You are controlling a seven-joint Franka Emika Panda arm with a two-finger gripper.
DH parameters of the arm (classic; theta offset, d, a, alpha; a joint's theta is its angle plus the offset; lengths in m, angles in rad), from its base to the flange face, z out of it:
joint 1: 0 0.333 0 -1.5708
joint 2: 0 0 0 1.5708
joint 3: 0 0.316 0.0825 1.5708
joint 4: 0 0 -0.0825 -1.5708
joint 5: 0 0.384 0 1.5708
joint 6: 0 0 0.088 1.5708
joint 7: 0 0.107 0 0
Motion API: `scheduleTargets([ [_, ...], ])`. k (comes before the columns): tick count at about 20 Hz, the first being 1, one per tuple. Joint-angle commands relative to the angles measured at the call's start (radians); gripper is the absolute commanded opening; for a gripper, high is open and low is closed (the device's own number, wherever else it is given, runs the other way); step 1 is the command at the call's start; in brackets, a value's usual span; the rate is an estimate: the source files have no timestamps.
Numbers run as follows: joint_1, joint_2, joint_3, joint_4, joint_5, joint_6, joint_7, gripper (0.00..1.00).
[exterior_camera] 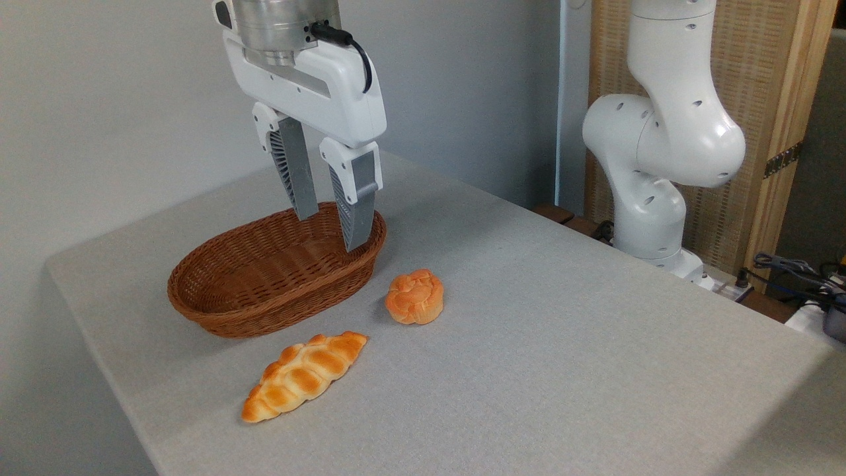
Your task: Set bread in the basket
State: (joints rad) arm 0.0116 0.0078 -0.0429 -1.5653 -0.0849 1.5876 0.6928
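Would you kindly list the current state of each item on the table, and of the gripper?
bread: lying flat on the table, outside the basket, untouched.
basket: upright, empty.
round bun: resting on the table right of the basket.
gripper: jaws open, holding nothing, in front of the basket's far end.

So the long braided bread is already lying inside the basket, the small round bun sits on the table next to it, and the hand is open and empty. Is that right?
Not quite. The camera view shows the long braided bread on the table, in front of the basket, which holds nothing. The rest is right: the round bun sits beside the basket, and the hand is open and empty.
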Motion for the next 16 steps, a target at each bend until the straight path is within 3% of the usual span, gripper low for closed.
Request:
scheduleTargets([
  [1, -0.001, -0.005, 0.005, 0.019, 0.001, -0.018, 0.019, 1.00],
  [13, -0.001, -0.031, 0.005, -0.008, 0.001, -0.014, 0.013, 1.00],
  [16, 0.001, -0.110, 0.005, -0.141, -0.003, 0.105, 0.017, 1.00],
])
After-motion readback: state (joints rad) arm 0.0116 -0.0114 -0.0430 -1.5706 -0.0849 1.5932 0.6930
